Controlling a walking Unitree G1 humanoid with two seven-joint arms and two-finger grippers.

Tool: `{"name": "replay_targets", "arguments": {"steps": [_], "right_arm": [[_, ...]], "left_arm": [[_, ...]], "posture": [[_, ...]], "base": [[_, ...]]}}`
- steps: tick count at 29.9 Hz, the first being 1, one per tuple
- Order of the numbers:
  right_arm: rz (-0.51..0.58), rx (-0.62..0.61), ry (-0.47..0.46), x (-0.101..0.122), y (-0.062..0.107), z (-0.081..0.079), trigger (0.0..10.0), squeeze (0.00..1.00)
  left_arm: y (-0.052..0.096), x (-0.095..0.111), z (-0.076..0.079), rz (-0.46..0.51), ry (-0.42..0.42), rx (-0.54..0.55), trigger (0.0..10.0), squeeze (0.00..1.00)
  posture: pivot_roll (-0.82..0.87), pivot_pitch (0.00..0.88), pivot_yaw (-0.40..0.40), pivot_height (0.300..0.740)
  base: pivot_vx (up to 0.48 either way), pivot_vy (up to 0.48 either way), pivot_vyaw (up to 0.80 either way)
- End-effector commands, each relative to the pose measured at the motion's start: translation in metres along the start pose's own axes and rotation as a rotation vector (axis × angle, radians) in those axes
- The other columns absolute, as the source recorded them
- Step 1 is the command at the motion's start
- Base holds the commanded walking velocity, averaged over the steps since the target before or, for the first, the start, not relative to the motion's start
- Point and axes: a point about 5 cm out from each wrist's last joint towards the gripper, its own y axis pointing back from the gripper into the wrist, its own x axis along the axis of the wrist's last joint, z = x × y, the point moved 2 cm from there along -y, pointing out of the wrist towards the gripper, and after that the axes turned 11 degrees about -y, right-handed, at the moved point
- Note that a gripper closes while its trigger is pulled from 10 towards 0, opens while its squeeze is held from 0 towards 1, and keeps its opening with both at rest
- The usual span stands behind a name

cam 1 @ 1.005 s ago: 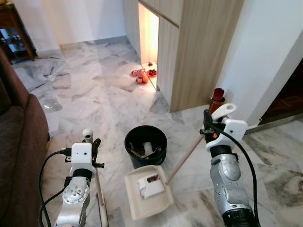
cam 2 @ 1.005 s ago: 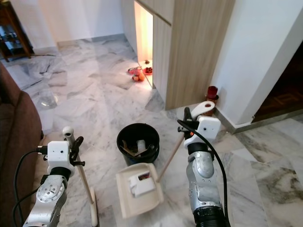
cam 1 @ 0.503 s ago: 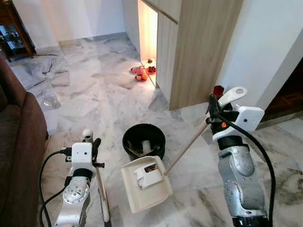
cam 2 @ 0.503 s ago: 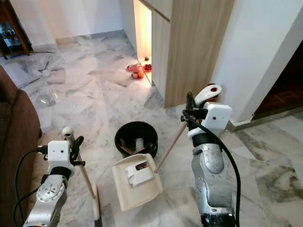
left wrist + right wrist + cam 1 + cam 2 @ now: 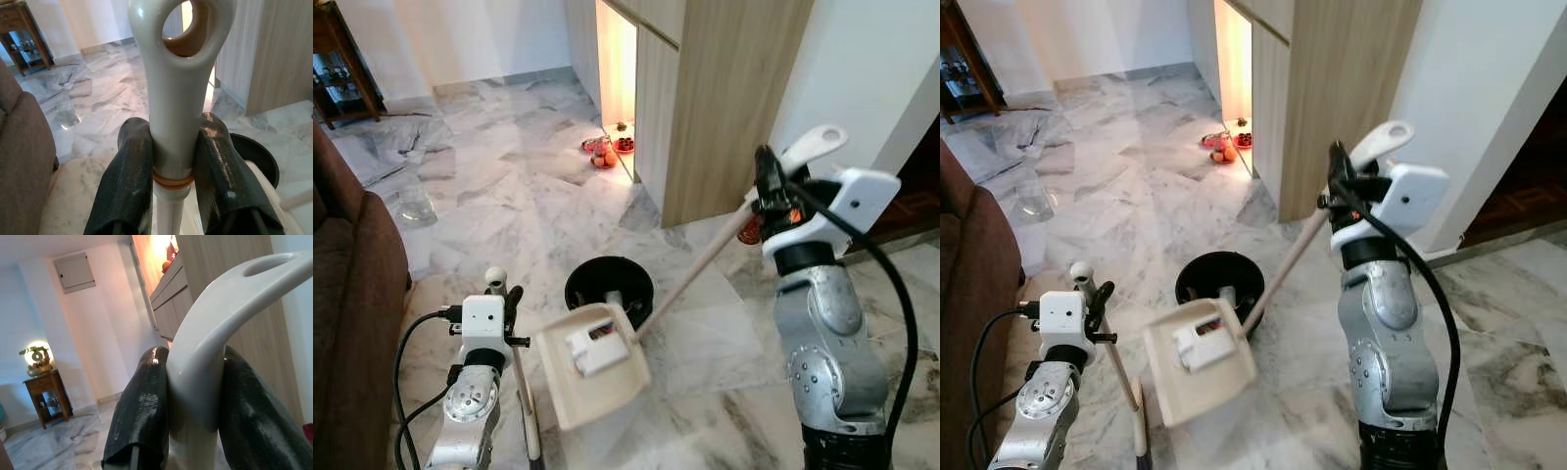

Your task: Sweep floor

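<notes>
Your right end effector [image 5: 766, 192], clenched on the dustpan [image 5: 592, 364] handle, raised the pan toward the bin [image 5: 609, 290]; emptying appeared imminent. Left end effector [image 5: 505, 311] gripped the broom [image 5: 178, 98].

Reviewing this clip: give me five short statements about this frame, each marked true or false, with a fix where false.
1. The right hand grips the dustpan handle. True.
2. The dustpan lies flat on the floor. False: it is lifted and tilted beside the bin.
3. The dustpan holds a white box. True.
4. The left hand is open. False: it is shut on the broom handle.
5. The bin is white. False: it is black.
</notes>
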Motion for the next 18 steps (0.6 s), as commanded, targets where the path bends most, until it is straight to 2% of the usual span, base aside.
{"name": "replay_targets", "arguments": {"steps": [1,7,18], "right_arm": [[0.083,0.021,-0.019,0.0208,-0.0026,-0.0095,10.0,0.00],[0.099,0.004,-0.010,0.0222,-0.0058,-0.0097,10.0,0.00],[0.092,0.024,-0.024,0.0198,-0.0079,-0.0172,10.0,0.00]], "left_arm": [[-0.0042,0.0094,-0.0001,0.044,-0.007,-0.001,10.0,0.00],[-0.0037,0.0081,0.0000,0.039,-0.017,0.001,10.0,0.00],[-0.0028,0.0073,-0.0023,0.037,-0.021,0.013,10.0,0.00]], "posture": [[0.11,0.001,0.027,0.740],[0.12,0.001,0.026,0.740],[0.12,0.000,0.023,0.740]], "base": [[0.000,0.000,0.00],[0.041,0.000,0.00],[0.382,0.000,0.00]]}}
